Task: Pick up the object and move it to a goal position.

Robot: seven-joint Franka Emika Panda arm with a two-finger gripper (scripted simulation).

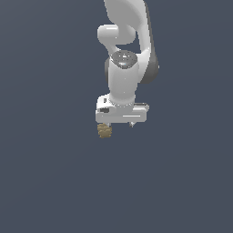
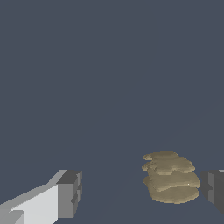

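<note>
Seen closest from the wrist view: hand (image 2: 140,192) spread wide, released, gripping nothing, with 2 grey pads apart and the object (image 2: 169,183) lying between them, far nearer 1 pad (image 2: 213,187) than the other pad (image 2: 70,194), possibly touching it, though too close to call. Looks tan-brown, lumpy, stacked in ridged layers, narrower than the open gap. Likely light and rigid, judging by small size and hard-edged ridges; bumpy flanks probably give good friction but uneven contact. Best taken across the broad lower layers, after centring. Farther out, in the exterior view: same object (image 1: 105,131) just under 1 end of the hand (image 1: 119,124), resting on the plain dark tabletop (image 1: 45,182).
</note>
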